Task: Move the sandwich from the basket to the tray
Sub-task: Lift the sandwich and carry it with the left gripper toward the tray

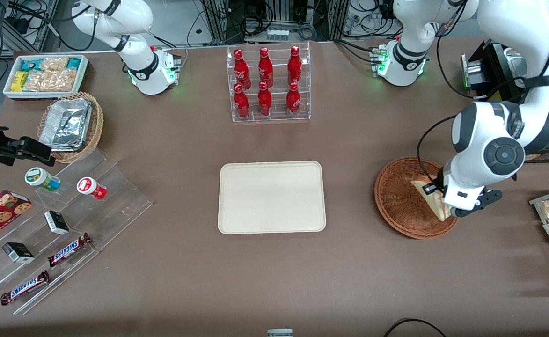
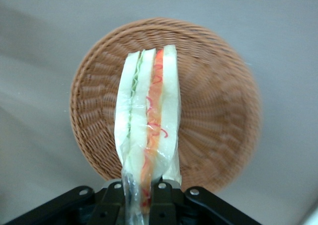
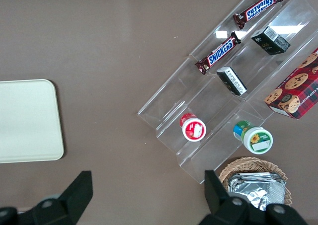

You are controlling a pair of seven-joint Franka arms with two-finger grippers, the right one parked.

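The gripper (image 2: pixel 141 197) of the working arm hangs above the round brown wicker basket (image 1: pixel 398 199), toward the working arm's end of the table, with its two fingers (image 2: pixel 161 205) closed on one end of the sandwich (image 2: pixel 148 111). In the wrist view the sandwich reaches straight out from between the fingers, wrapped in clear film, its white bread slices on edge with a green layer and a red-orange layer showing between them; the film bunches where the fingers pinch it. The basket lies below the sandwich and looks blurred there, and the sandwich appears lifted clear of the weave, though whether its outer end touches the basket cannot be told. In the front view the sandwich (image 1: pixel 431 199) shows over the basket's inside, partly hidden by the arm's wrist. The cream tray (image 1: pixel 271 197) lies flat at the middle of the table, well apart from the basket, with nothing on it.
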